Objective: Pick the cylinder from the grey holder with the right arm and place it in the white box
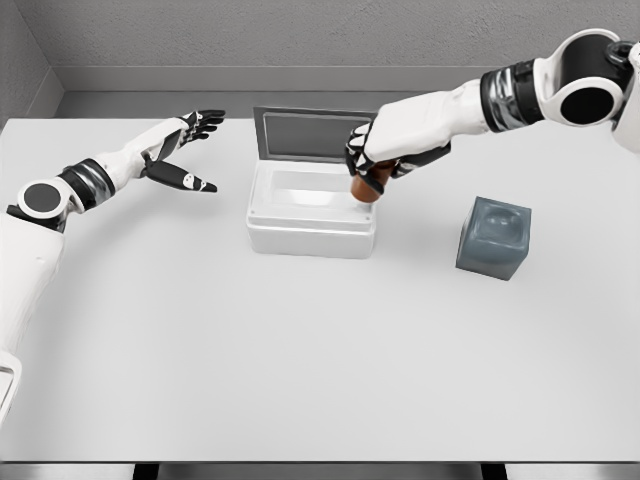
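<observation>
A brown cylinder (365, 189) hangs in my right hand (366, 165), whose fingers are shut on it. It is held just above the right end of the white box (311, 228), close to the right rim. The box's grey-lined lid (305, 134) stands open at the back. The grey holder (494, 237), a dark cube with a hollow top, sits to the right of the box with nothing in it. My left hand (188, 150) hovers over the table left of the box, fingers spread and holding nothing.
The white table (320, 370) stretches wide in front of the box and holder. A grey wall runs along the table's far edge behind the lid.
</observation>
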Robot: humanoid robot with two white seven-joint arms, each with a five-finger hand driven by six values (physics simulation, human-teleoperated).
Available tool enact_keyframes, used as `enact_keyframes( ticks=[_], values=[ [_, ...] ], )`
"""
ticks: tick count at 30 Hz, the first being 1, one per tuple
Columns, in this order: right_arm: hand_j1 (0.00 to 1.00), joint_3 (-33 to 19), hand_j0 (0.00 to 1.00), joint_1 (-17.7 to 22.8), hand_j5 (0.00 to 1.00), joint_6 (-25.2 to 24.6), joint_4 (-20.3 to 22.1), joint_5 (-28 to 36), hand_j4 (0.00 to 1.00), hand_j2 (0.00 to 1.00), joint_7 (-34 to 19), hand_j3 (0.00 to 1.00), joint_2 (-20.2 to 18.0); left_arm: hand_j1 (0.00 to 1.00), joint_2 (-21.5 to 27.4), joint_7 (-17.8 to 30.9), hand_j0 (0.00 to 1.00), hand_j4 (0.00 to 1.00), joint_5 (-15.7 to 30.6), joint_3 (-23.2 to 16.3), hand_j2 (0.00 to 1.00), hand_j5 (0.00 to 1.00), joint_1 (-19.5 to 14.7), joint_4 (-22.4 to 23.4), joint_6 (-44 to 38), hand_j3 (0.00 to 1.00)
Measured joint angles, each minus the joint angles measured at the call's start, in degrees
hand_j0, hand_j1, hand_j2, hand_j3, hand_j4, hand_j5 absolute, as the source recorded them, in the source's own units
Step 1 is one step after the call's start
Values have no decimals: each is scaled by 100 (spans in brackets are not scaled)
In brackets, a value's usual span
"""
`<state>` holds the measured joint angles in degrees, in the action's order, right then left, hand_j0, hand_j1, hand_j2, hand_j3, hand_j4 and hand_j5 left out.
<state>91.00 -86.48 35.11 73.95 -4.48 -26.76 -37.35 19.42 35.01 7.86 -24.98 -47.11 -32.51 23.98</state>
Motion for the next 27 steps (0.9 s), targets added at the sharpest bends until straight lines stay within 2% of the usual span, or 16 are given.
enact_keyframes(
  ticks=[6, 23, 24, 27],
  values=[
    [35, 4, 35, -18, 35, -1, -62, -29, 35, 35, -55, 35, 184, 100, 0, 0, 100, 100, 0, -1, 100, 100, 9, -9, 5, 100],
    [36, 14, 36, -18, 36, -1, -580, -44, 36, 36, -95, 36, 519, 100, -1, 0, 100, 100, 1, -2, 100, 100, 0, -9, -1, 100],
    [37, 14, 37, -18, 37, 0, -598, -44, 37, 37, -98, 37, 526, 100, -1, 0, 100, 100, 1, -1, 100, 100, 0, -8, -1, 100],
    [65, 6, 65, -26, 65, 0, -616, -46, 65, 65, -106, 65, 534, 100, -1, 0, 100, 100, 0, -2, 100, 100, 0, -7, -1, 100]
  ],
)
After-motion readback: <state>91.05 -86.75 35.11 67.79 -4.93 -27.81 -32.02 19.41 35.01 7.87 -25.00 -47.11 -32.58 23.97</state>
